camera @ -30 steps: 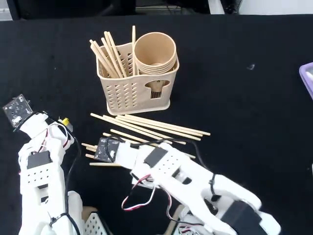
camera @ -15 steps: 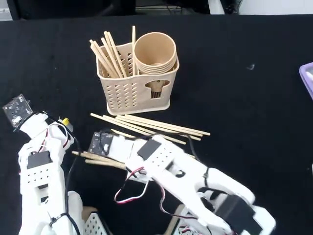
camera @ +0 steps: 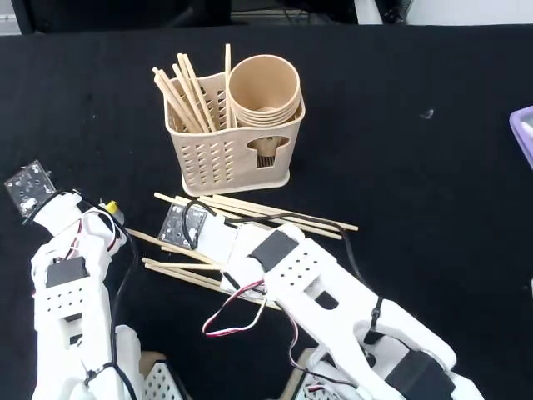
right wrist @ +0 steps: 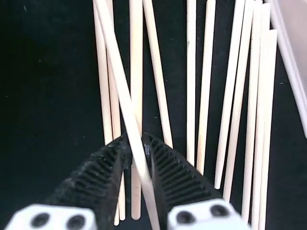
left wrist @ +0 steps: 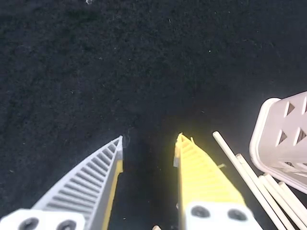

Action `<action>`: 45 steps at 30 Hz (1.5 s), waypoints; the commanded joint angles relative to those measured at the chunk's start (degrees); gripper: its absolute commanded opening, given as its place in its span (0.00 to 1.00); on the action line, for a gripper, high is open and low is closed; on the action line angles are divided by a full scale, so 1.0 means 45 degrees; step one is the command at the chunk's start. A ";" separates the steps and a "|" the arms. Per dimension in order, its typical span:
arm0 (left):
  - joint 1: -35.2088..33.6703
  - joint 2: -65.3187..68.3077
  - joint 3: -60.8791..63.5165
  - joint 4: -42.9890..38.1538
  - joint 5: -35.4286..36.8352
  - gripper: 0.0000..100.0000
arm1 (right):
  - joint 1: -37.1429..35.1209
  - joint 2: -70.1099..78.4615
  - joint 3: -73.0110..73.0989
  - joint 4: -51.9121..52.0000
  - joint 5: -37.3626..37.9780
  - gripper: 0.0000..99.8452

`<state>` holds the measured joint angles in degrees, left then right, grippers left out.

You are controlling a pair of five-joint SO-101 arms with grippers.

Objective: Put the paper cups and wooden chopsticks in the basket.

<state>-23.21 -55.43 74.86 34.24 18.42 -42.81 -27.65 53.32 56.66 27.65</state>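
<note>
One slim pale wooden chopstick pinched; the gripper reopens next.
We see the black-fingered right gripper closed nearly tight on it, above the loose wooden chopsticks on the black table. We judge the pickup under way. Next we must let go and grip again at the loose chopsticks, in front of the beige slotted plastic basket holding stacked tan paper cups. The left gripper, at nine o'clock, gapes empty.

Your black worktop carries a beige slotted plastic basket, standing upright towards the far side. Just in front of it, a loose row of pale wooden chopsticks lies flat on the surface, with a few more chopsticks nearer you. A small pale speck sits well to the right, and a purple object shows at the right edge.
</note>
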 commanded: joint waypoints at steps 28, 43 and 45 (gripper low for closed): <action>-0.0029 -0.0234 -0.0186 -0.0215 0.0059 0.18 | -0.1094 0.2452 -0.0244 -0.1348 0.0176 0.13; -0.0029 -0.0234 -0.0166 -0.0215 0.0059 0.18 | -0.1074 0.5070 -0.1670 -0.1661 0.0176 0.05; -0.0029 -0.0234 -0.0166 -0.0215 0.0059 0.18 | -0.1074 0.4737 -0.1651 -0.1641 0.0176 0.01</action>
<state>-23.21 -55.43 74.86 34.24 18.42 -46.77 -4.79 47.78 49.10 28.79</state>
